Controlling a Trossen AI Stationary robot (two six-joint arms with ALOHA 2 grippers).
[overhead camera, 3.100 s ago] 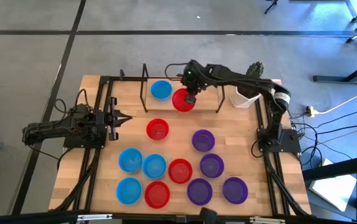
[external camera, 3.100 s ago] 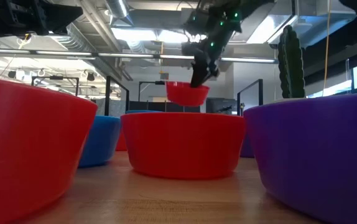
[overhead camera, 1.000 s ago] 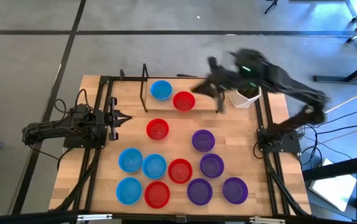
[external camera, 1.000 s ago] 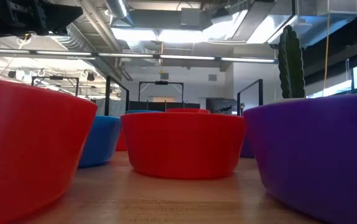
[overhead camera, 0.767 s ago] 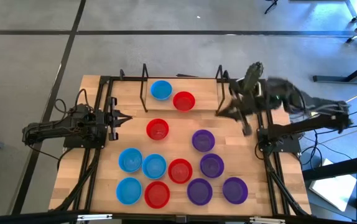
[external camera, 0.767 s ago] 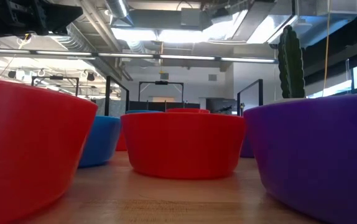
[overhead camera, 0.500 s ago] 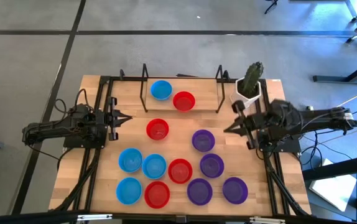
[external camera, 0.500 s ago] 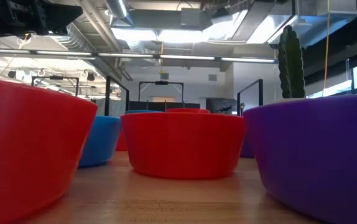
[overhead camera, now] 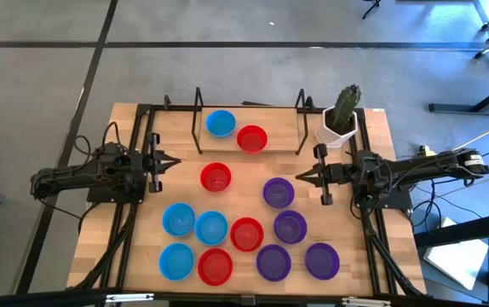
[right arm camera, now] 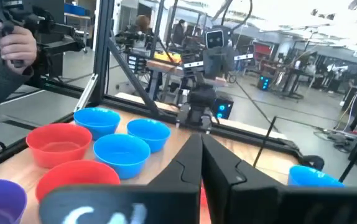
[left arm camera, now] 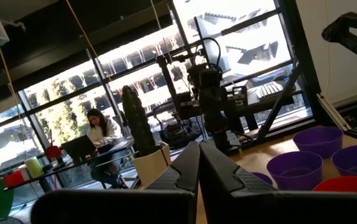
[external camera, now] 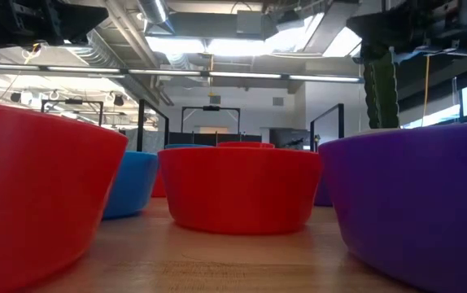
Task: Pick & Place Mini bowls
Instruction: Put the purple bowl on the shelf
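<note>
Twelve mini bowls show in the high view. A blue one (overhead camera: 220,123) and a red one (overhead camera: 251,138) sit inside the black frame at the far edge. A red bowl (overhead camera: 215,177) stands alone mid-table, with a purple one (overhead camera: 278,192) to its right. Several more blue, red and purple bowls cluster near the near edge around a red one (overhead camera: 246,234). My right gripper (overhead camera: 302,177) is shut, level at the table's right side, pointing left, right of the purple bowl. My left gripper (overhead camera: 174,162) is shut at the left side, pointing right.
A white pot with a green cactus (overhead camera: 340,126) stands at the far right corner, just beyond my right arm. The black frame (overhead camera: 198,128) has upright posts around the two far bowls. The lone red bowl lies between the two grippers.
My right arm has swung away from the far frame, toward the table's right edge and up, and now lies level with its gripper pointing left. The red bowl it held now stands on the table inside the frame beside the blue one.
</note>
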